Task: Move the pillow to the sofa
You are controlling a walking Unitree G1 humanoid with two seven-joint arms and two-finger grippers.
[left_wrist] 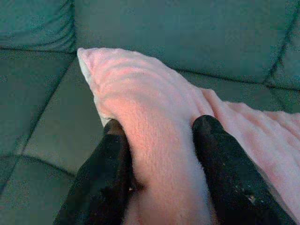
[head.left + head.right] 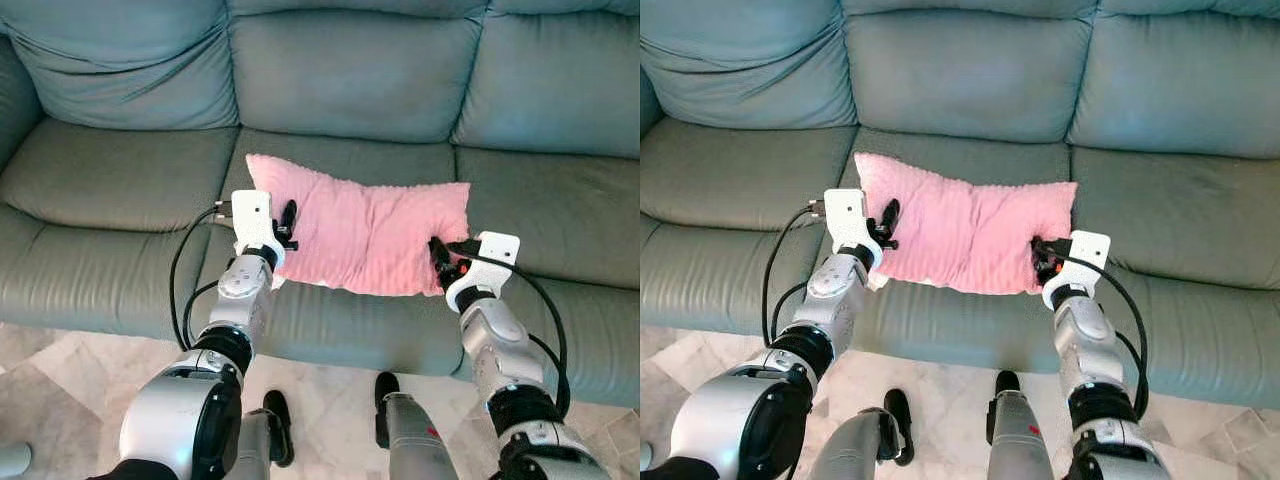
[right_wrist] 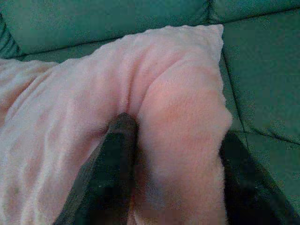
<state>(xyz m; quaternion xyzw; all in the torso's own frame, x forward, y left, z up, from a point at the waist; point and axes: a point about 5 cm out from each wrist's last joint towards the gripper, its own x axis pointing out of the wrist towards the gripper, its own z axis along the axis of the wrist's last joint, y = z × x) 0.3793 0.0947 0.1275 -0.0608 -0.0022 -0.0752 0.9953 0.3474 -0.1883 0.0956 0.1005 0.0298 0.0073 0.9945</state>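
Observation:
A pink fuzzy pillow (image 2: 365, 230) is held up above the middle seat cushion of a grey-green leather sofa (image 2: 120, 190), its near edge over the front of the seat. My left gripper (image 2: 284, 232) is shut on the pillow's left end; a fold of pillow (image 1: 161, 154) bulges between its black fingers (image 1: 105, 178). At the right end my right gripper (image 2: 443, 262) is shut on the pillow too, with pink fabric (image 3: 183, 140) squeezed between its fingers (image 3: 117, 159).
The sofa's back cushions (image 2: 350, 70) rise behind the pillow. Seat cushions to the left (image 2: 110, 170) and right (image 2: 560, 210) are bare. Pale marble floor (image 2: 330, 410) and my own legs and feet (image 2: 280, 425) lie below the sofa front.

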